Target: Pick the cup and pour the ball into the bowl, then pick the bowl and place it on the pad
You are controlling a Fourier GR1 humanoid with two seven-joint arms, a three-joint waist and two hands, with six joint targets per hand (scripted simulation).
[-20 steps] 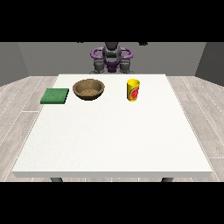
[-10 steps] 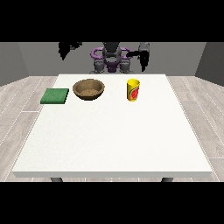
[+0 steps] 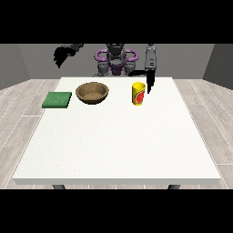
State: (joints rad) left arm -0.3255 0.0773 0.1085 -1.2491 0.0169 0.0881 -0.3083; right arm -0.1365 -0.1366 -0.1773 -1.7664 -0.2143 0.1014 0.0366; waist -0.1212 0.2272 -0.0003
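A yellow cup [image 3: 138, 93] with a red mark stands upright on the white table [image 3: 118, 141], right of centre at the back. Its inside is hidden, so no ball shows. A brown wooden bowl [image 3: 92, 92] sits to the cup's left. Further left lies a flat green pad [image 3: 57, 99]. The hand at the view's right [image 3: 149, 83] hangs with straight fingers pointing down, just right of the cup and a little behind it. The hand at the view's left [image 3: 60, 55] is raised high above the table's back left corner, its fingers hanging relaxed, holding nothing.
The robot's torso [image 3: 115, 60] with purple rings stands behind the table's far edge. Grey plank floor surrounds the table on all sides.
Both arms have come down into view from the top of the picture. The hand at the view's right has swung down beside the cup. The other hand has come down and out to the left.
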